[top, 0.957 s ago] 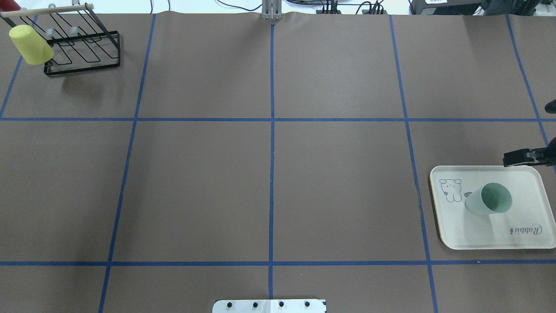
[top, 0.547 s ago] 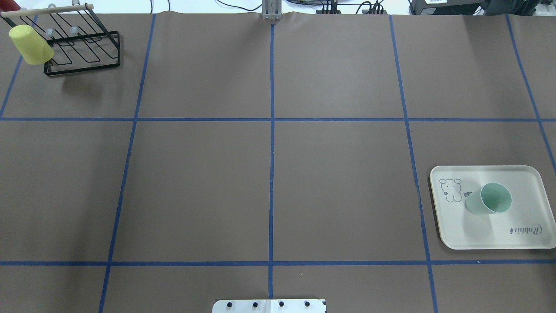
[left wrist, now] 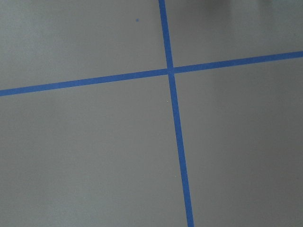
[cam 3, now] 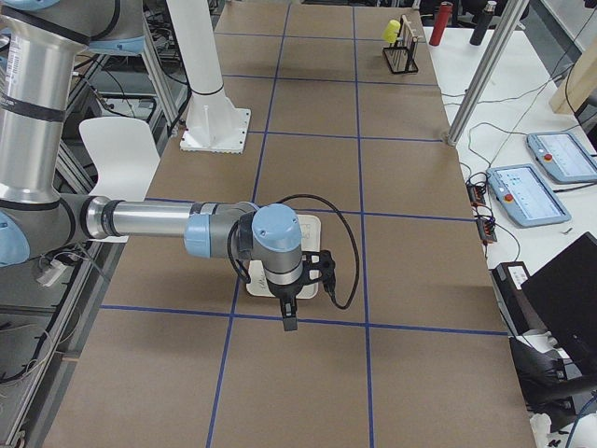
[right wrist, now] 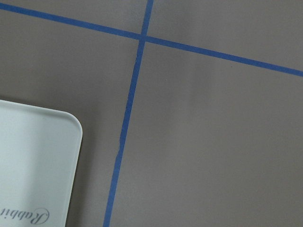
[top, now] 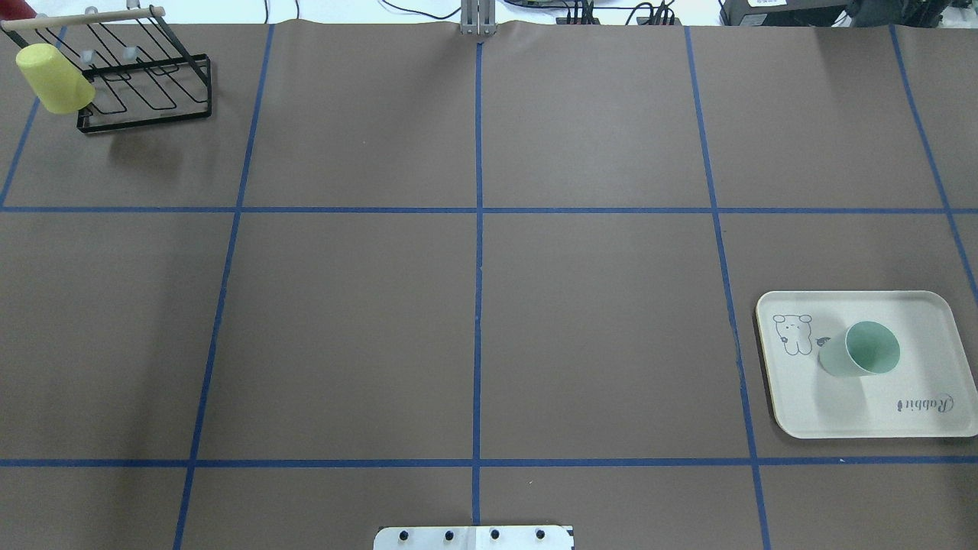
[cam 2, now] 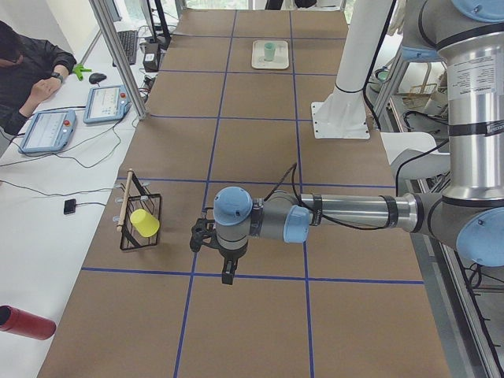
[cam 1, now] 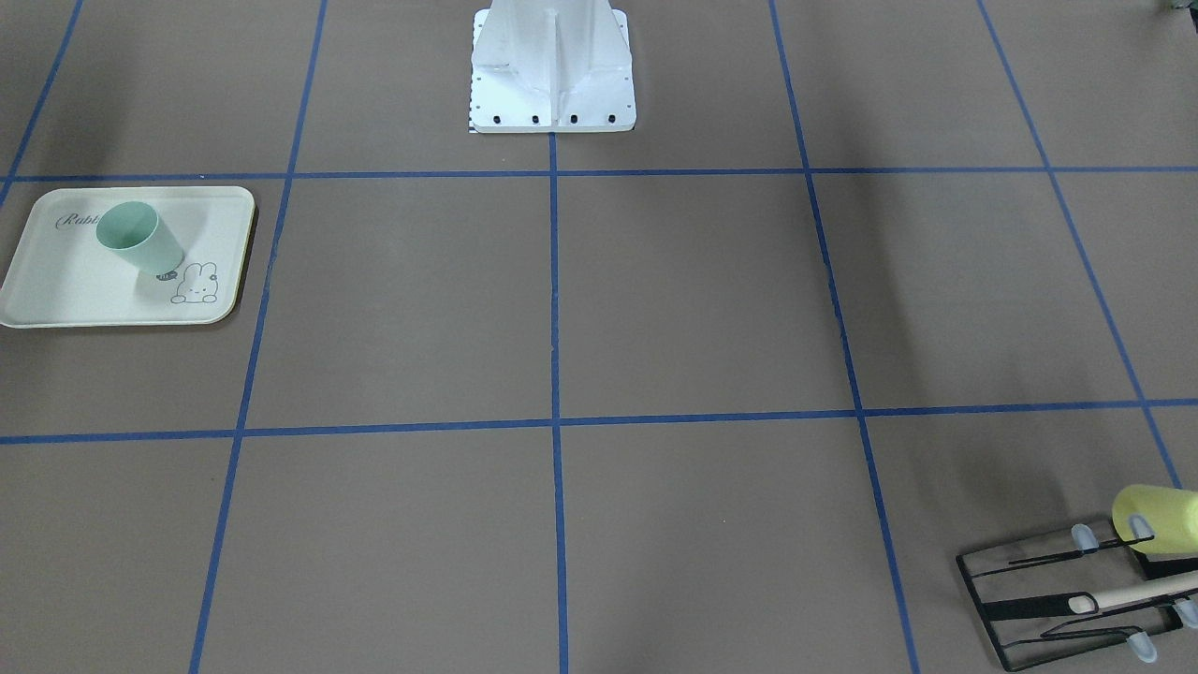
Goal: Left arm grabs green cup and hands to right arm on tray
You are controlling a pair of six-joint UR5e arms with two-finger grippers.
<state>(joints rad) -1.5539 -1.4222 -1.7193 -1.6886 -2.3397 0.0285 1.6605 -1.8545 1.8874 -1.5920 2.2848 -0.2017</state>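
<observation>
Right gripper [cam 3: 287, 322] gone from overhead view. Cup [top: 862, 351] on tray [top: 917, 420]: pale mint, smooth, tapered, mouth up. Jaws of it and left gripper [cam 2: 226, 274]: can't tell.

tray [right wrist: 38, 156] cut by wrist view's edge, yellow cup [cam 1: 1161, 517] clipped in front view; left pincer [cam 2: 227, 276], right pincer [cam 3: 287, 320] unreadable
</observation>
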